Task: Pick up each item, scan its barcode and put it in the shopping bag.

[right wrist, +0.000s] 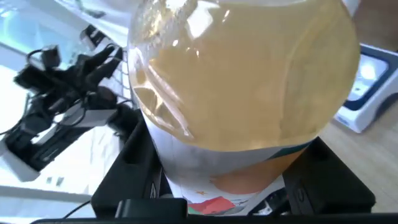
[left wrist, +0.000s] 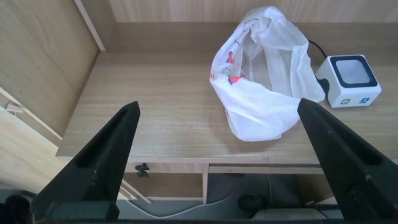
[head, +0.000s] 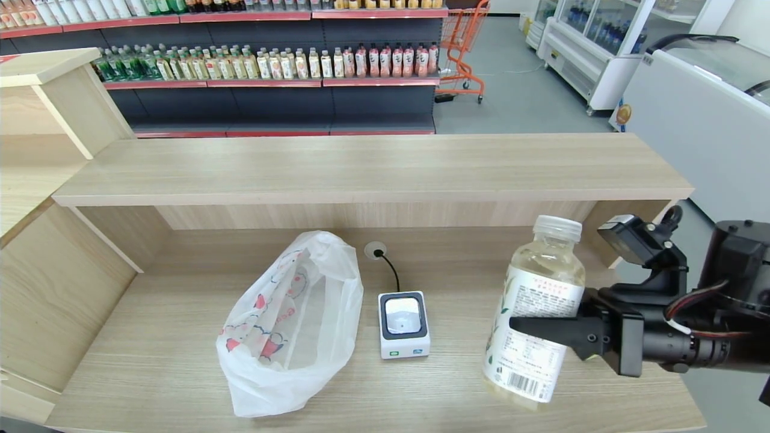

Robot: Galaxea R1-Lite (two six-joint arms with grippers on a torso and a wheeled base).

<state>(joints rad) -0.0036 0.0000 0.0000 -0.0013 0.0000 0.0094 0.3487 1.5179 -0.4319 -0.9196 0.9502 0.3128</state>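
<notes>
Our right gripper (head: 532, 323) is clamped across the middle of the bottle (head: 544, 270), 1 finger lying over the front of the label, and in the right wrist view the same gripper (right wrist: 236, 186) brackets the label just below the pale yellow drink in the bottle (right wrist: 242, 81). We hold the bottle off the counter (head: 180, 361), nearly upright with its white cap on top, over the right end and to the right of the scanner (head: 403, 325). Its barcode (head: 523, 382) sits low on the label and faces the head camera, while the scanner's window faces up. Our left gripper (left wrist: 217, 162) hangs spread wide and empty near the counter's front edge, on the bag's side. We judge the task to be early: 1 item is picked up, we cannot tell whether it has been scanned, and bagging is not yet done. The shopping bag (head: 289, 325), thin white plastic with red print, lies slumped just left of the scanner, and we make out nothing inside it; the counter's wood shows through its skin.
</notes>
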